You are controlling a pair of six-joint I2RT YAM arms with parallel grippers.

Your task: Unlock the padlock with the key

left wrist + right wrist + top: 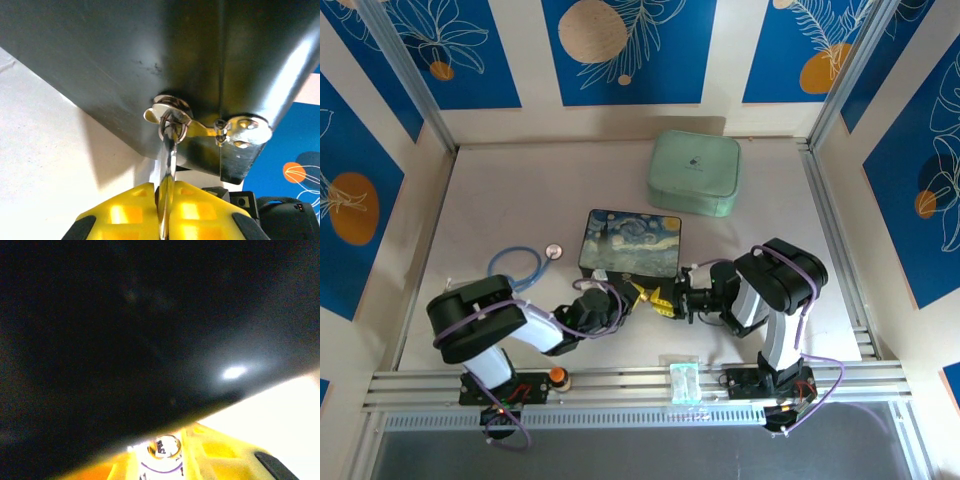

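Observation:
The dark starry-night tin (pixel 630 243) lies mid-table, and both grippers meet at its front edge. My left gripper (pixel 642 293) is shut on the padlock (pixel 169 155), a thin piece seen edge-on. Its silvery body sits between the yellow fingers (pixel 130 210). Its silvery shackle runs up through a small ring (pixel 172 120) at the tin's metal clasp (pixel 240 131). My right gripper (pixel 663 303) faces it from the right, close under the tin's dark side (pixel 125 330). Its fingers (pixel 220 455) stand a little apart, with a small round shiny brass-rimmed piece (pixel 165 446) between them. The key I cannot make out.
A mint-green zip case (pixel 694 172) sits at the back right. A blue-tubed stethoscope (pixel 520 262) with its round disc (pixel 554 251) lies left of the tin. A small clear packet (pixel 683 380) rests on the front rail. Walls close in the table on three sides.

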